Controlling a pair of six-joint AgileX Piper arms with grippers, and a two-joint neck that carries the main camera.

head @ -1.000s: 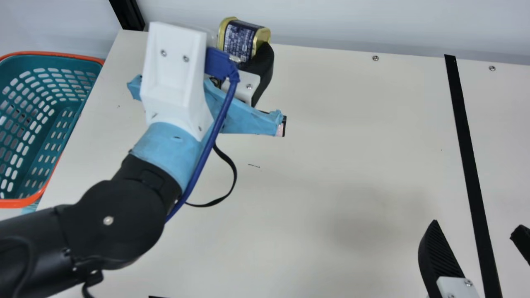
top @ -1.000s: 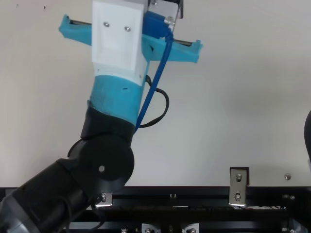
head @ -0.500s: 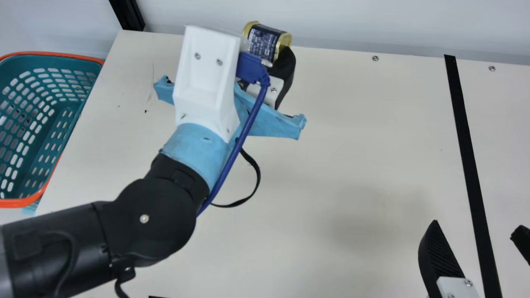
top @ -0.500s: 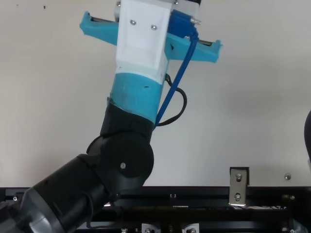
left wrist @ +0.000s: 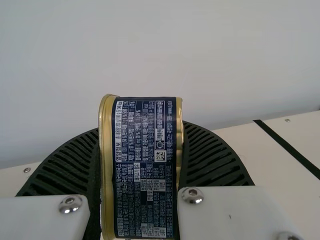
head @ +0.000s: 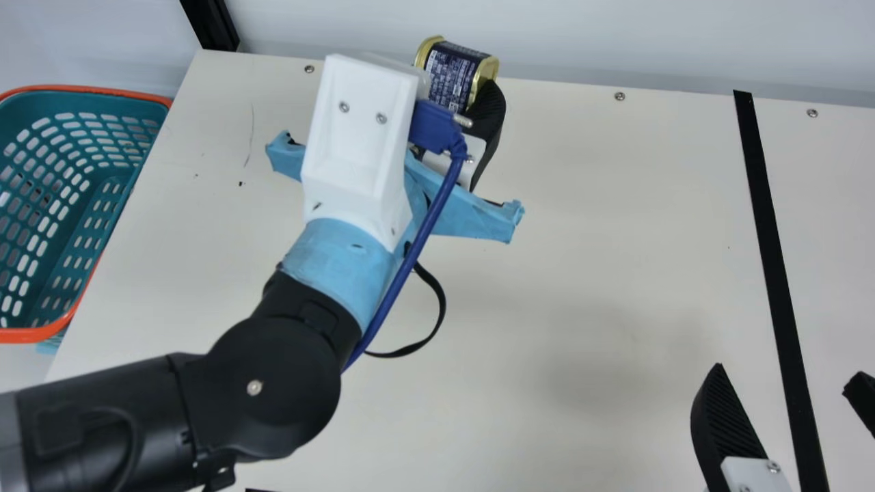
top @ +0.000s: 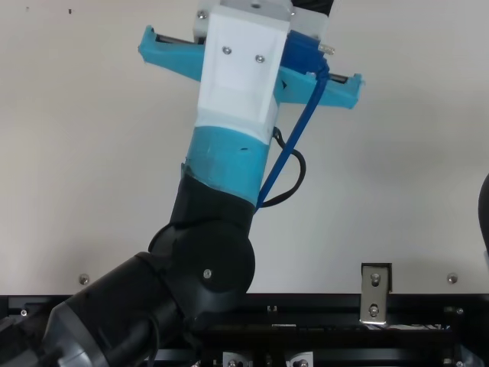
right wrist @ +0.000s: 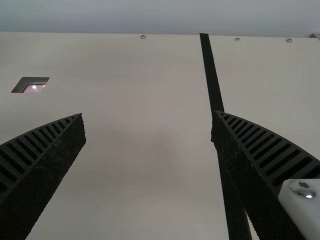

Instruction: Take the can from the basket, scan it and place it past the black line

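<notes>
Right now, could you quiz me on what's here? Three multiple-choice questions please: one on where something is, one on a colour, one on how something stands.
1. What colour is the rim of the basket?
A) black
B) orange
C) white

2. Where is the can?
A) between the fingers of the left end effector
B) in the basket
C) past the black line

3. How is the right end effector?
A) shut
B) gripping the can
C) open

Key:
1 B: the main view shows an orange rim above teal sides.
2 A: the left wrist view shows it clasped between both ribbed fingers.
3 C: the right wrist view shows a wide gap between its fingers.
</notes>
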